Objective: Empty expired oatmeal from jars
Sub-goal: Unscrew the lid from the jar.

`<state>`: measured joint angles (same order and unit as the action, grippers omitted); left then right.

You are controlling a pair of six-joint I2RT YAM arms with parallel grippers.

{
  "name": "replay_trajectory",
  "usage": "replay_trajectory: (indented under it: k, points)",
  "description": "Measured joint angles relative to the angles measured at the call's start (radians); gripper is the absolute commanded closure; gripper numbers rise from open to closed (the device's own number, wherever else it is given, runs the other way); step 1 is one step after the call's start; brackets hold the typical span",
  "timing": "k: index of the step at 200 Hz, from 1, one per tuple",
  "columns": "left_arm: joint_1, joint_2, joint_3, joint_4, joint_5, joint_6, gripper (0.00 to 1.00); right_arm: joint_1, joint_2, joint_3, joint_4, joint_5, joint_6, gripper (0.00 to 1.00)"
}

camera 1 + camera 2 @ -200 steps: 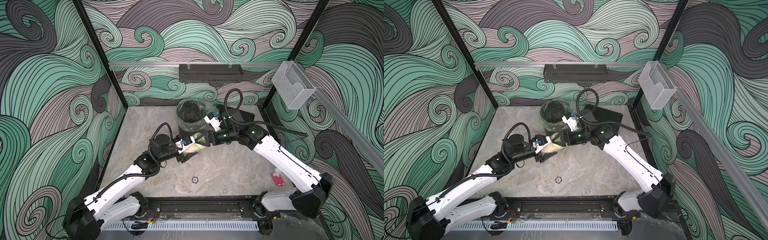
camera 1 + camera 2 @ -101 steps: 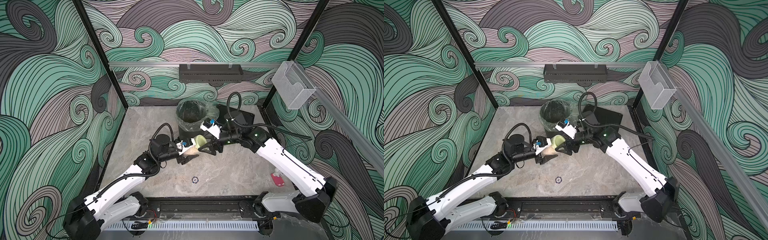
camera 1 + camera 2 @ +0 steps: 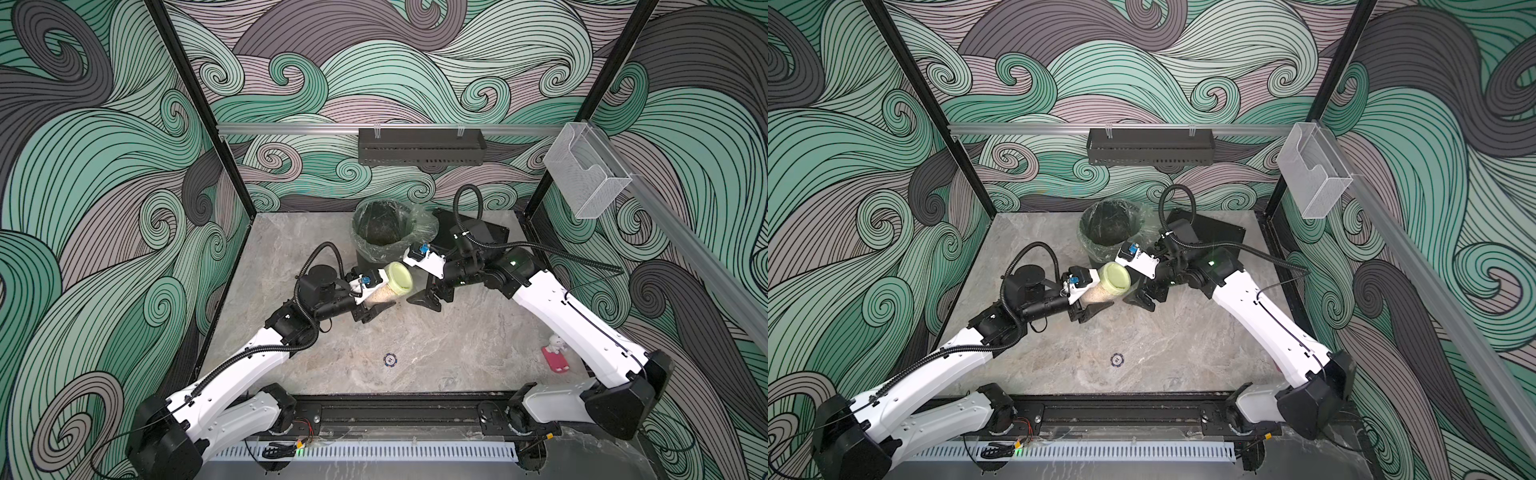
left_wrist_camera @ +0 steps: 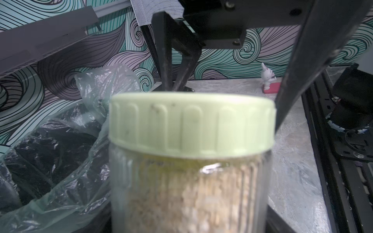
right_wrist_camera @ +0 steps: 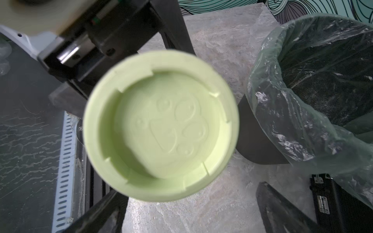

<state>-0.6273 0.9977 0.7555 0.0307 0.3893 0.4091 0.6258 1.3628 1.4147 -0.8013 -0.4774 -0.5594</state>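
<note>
My left gripper (image 3: pixel 375 297) pinches the jar (image 3: pixel 379 291) above the table, tilted, lid (image 3: pixel 400 278) on, oatmeal (image 3: pixel 386 294) inside. Just beside the lid my right gripper (image 3: pixel 428 297) stands spread, empty. The bin (image 3: pixel 360 249) sits behind both.

The lid (image 5: pixel 161 127) is pale yellow-green, with faint embossed shapes on its top. The oatmeal (image 4: pixel 191 201) shows pale beige through the clear glass jar (image 3: pixel 380 293). The bin (image 5: pixel 256 141) is black, lined with clear, green-tinted plastic. The counter (image 3: pixel 436 345) is grey, veined like marble. The walls (image 3: pixel 104 166) carry teal, mauve and dark grey swirls, lined in black.
</note>
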Motion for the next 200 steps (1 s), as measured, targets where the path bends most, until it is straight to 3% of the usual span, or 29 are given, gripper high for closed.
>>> replay_trajectory:
  k: [44,71,97,123,173,200]
  points:
    - [0.006,0.0,0.004,0.011,-0.015,0.002,0.93,-0.001,-0.094,-0.043,-0.006,0.131,-0.01,0.01]
    - [0.01,0.0,0.003,0.024,-0.042,0.04,0.93,-0.008,-0.168,-0.052,-0.004,0.283,0.122,0.01]
    - [0.01,0.015,0.003,0.066,-0.083,0.119,0.93,-0.01,-0.173,0.033,-0.074,0.434,0.446,0.01]
    - [0.005,0.039,-0.01,0.137,-0.143,0.213,0.93,-0.019,-0.146,0.179,-0.171,0.466,0.845,0.01]
    - [-0.037,0.054,-0.059,0.286,-0.242,0.396,0.96,-0.024,-0.175,0.18,-0.213,0.34,1.646,0.01]
    - [-0.058,0.054,-0.063,0.335,-0.268,0.45,0.97,-0.012,-0.142,0.175,-0.194,0.243,1.975,0.01]
